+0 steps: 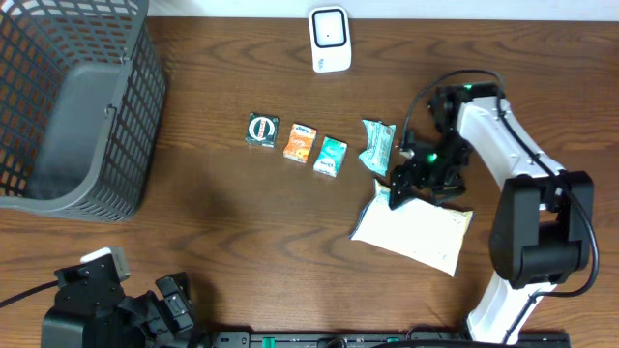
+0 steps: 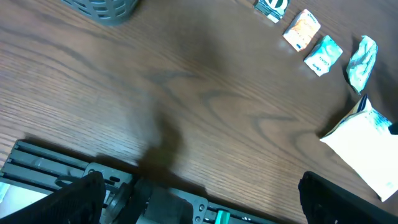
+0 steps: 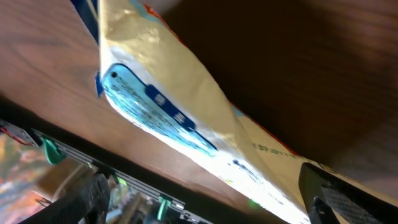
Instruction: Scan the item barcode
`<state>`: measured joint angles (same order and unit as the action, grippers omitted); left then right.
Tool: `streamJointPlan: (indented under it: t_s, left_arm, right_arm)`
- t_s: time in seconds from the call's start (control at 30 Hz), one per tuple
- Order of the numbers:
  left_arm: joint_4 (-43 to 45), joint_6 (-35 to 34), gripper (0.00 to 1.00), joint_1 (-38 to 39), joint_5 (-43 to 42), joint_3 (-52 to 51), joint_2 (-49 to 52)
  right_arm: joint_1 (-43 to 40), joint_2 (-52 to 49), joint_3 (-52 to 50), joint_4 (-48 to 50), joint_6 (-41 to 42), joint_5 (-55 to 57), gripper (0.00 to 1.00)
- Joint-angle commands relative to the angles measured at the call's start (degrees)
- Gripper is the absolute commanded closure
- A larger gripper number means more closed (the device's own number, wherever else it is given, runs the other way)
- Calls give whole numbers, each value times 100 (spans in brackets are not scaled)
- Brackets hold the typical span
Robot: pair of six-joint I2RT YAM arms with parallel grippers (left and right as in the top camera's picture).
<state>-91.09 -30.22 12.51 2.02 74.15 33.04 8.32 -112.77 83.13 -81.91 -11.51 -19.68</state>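
Toward the right side of the bench (image 1: pixel 222 232), your right end effector (image 1: pixel 408 184) is down at one corner of a flat cream pouch (image 1: pixel 416 237), the corner nearest the row of small packets. Its jaws are spread wide and released. From the right wrist camera, one finger (image 3: pixel 93 196) stands clear of the pouch on one side and the other shows at the opposite edge of the view, with the pouch's sealed end and a blue printed panel running between them. Nothing is pinched yet; the straddling pose looks like the set-up for a grasp on that end. The pouch lies flat on the wood, well apart from the white scanner (image 1: pixel 329 41), which stands at the middle of the far edge of the bench. No barcode can be made out on the pouch in any view, so you cannot tell which face carries it. Four small items lie in a slanting line across the middle of the bench: a dark green packet (image 1: pixel 261 130), an orange packet (image 1: pixel 300 142), a teal packet (image 1: pixel 331 156) and a crinkled pale green wrapper (image 1: pixel 377 147), the last just beside the right end effector. They are probably laid out as a queue for scanning. A grey mesh basket (image 1: pixel 145 97) sits at the far left corner, likely for finished items. Your left end effector (image 2: pixel 199 199) is at the near left edge, jaws fully released and empty, out of the way.
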Motion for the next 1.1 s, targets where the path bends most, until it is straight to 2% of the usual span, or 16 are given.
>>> streamJointPlan:
  t_s: [0.0,0.4,0.43,0.47,0.57,0.67,0.7,0.93,1.07]
  left_arm:
    - [4,-52,2,-22,37,0,4]
    - [4,-52,2,-22,37,0,4]
    - [4,-52,2,-22,37,0,4]
    - [4,-52,3,-22,37,0,4]
    - [4,-52,2,-22,37,0,4]
    - [4,-52,3,-22,37,0,4]
    - [4,-52,2,-22,37,0,4]
    - [4,-52,3,-22,37,0,4]
    - [4,-52,2,-22,37,0,4]
  right_arm:
    - [354,76,-35,61,-74,168,8]
    - [1405,74,-1036,723,-9,330,16]
    - [1473,74,-1095,793,-7,444,22]
    - [1554,74,-1161,894,52,570,34]
    - [1768,74,-1261,1091,251,605,60]
    - [1926,74,-1255,1152,348,603,96]
    - [1956,74,-1246,1180,448,601,99]
    - [1816,74,-675,1340,719,-575,99]
    - [1478,76,0,1366,719,-1899,99]
